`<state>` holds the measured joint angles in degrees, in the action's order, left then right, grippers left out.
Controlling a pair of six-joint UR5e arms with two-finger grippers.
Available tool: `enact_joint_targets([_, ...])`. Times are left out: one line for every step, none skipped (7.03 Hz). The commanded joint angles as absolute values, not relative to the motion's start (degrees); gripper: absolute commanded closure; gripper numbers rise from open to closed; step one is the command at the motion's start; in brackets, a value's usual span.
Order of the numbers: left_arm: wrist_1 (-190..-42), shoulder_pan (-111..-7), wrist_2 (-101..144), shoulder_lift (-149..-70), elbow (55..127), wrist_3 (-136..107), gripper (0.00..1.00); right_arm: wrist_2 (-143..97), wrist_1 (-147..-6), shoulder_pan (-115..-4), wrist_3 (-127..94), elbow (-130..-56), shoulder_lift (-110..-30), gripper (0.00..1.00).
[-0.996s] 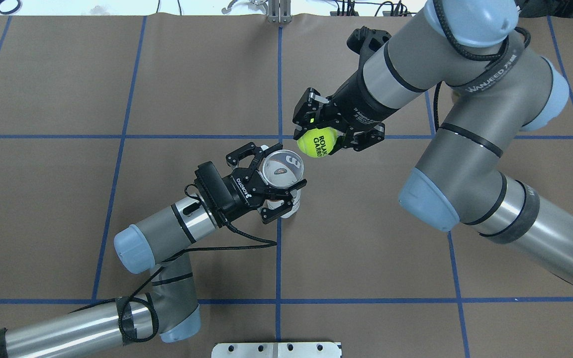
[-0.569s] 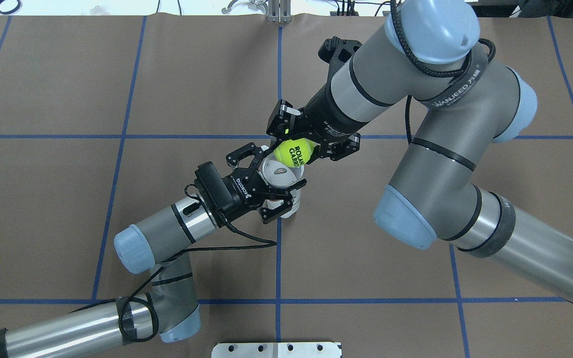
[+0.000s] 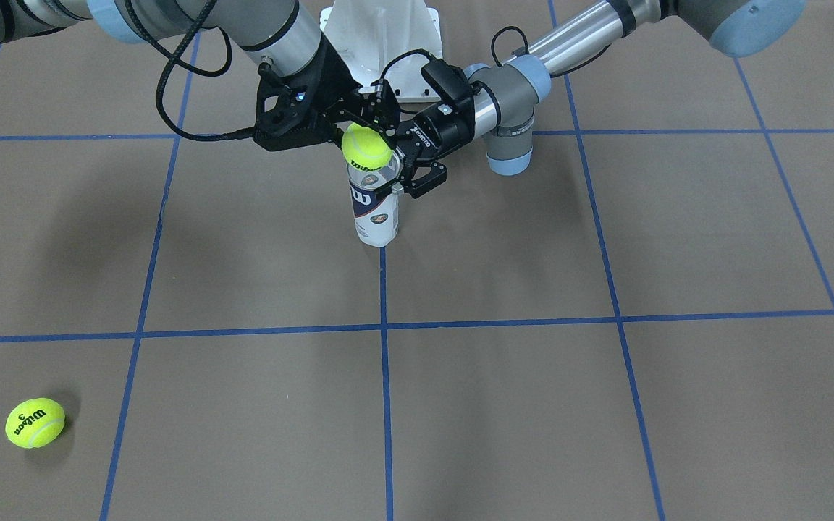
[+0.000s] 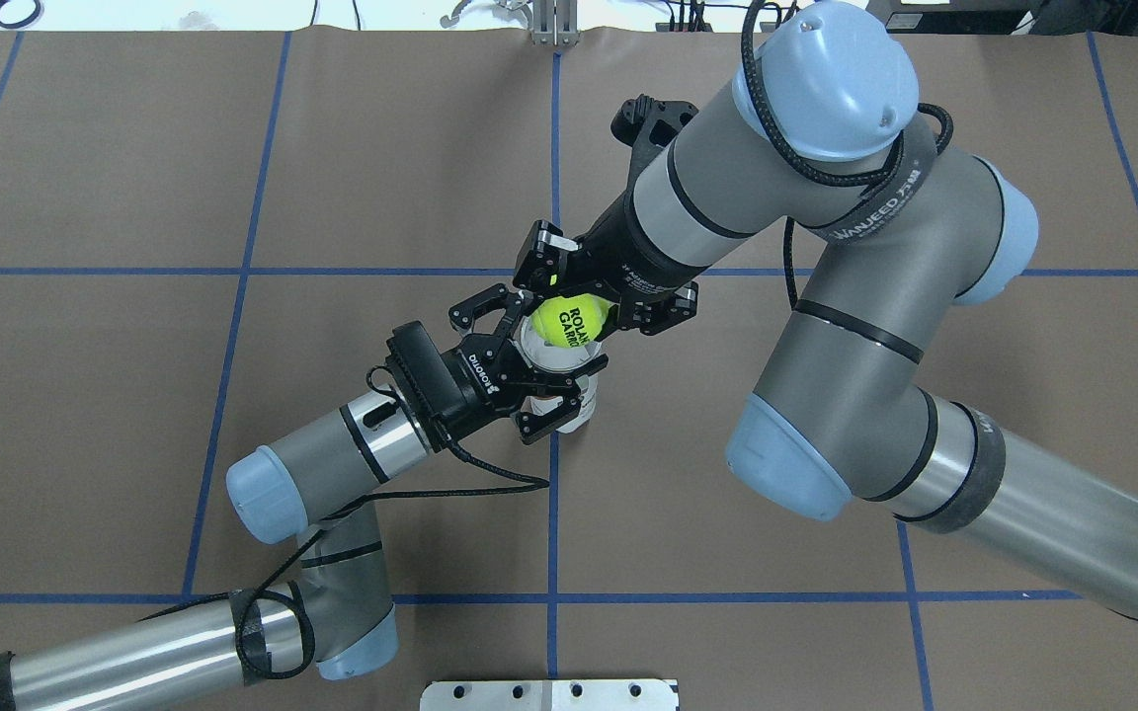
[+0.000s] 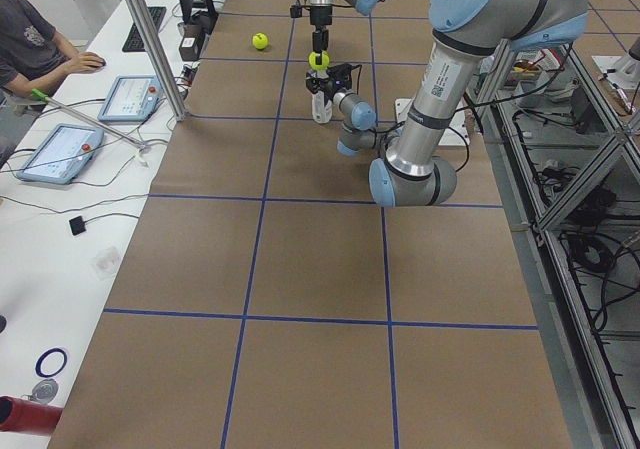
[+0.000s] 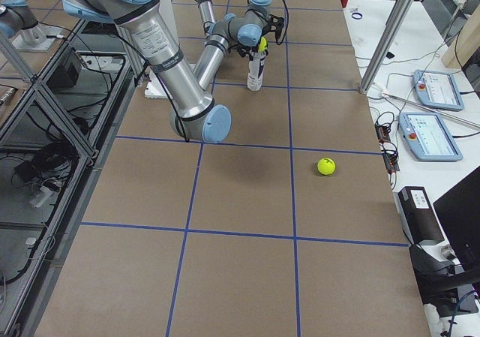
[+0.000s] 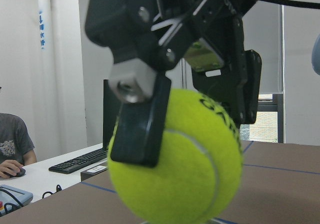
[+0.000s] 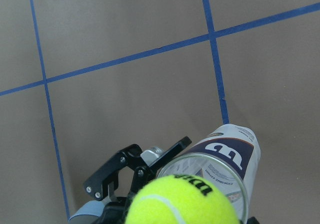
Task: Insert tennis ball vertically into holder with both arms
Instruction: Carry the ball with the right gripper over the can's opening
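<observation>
The right pincer (image 4: pixel 579 306) pinches 1 tennis ball (image 4: pixel 570 322) over the holder (image 3: pixel 375 210), which stands upright on the tabletop (image 3: pixel 605 362), clamped by the left pincer (image 4: pixel 541 357). The next move is likely to lower the ball straight down and release it.

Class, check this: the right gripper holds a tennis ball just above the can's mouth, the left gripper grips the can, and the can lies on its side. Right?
No: the can stands upright, as the front-facing view shows. The right gripper does hold the tennis ball just above its mouth, and the left gripper grips it.
</observation>
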<state>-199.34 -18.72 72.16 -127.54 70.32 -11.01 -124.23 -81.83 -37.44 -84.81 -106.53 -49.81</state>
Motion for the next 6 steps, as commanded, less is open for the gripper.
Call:
enact_joint_targets([-199.3, -18.7, 72.2, -127.5, 70.3, -11.0, 0.16, -124.2, -81.8, -37.3, -84.8, -106.3, -49.7, 1.0])
enact_joint_targets([-199.3, -18.7, 72.2, -127.6, 70.3, -11.1, 0.16, -124.1, -81.8, -37.2, -84.8, -106.3, -49.7, 0.18])
enact_joint_targets([-199.3, -18.7, 72.2, -127.6, 70.3, -11.1, 0.16, -123.3, -81.8, -37.1, -84.8, -106.4, -49.7, 0.0])
enact_joint_targets([-199.3, -18.6, 71.5, -127.5, 70.3, -11.1, 0.16, -123.0, -81.7, -37.1, -84.8, -106.4, -49.7, 0.0])
enact_joint_targets([-199.3, -18.6, 71.1, -127.5, 70.3, -11.1, 0.16, -123.6, -81.7, -37.1, -84.8, -106.7, -49.8, 0.0])
enact_joint_targets([-199.3, -18.6, 71.1, -127.5, 70.3, -11.1, 0.16, -123.7, -81.7, -37.2, -84.7, -106.9, -50.0, 0.0])
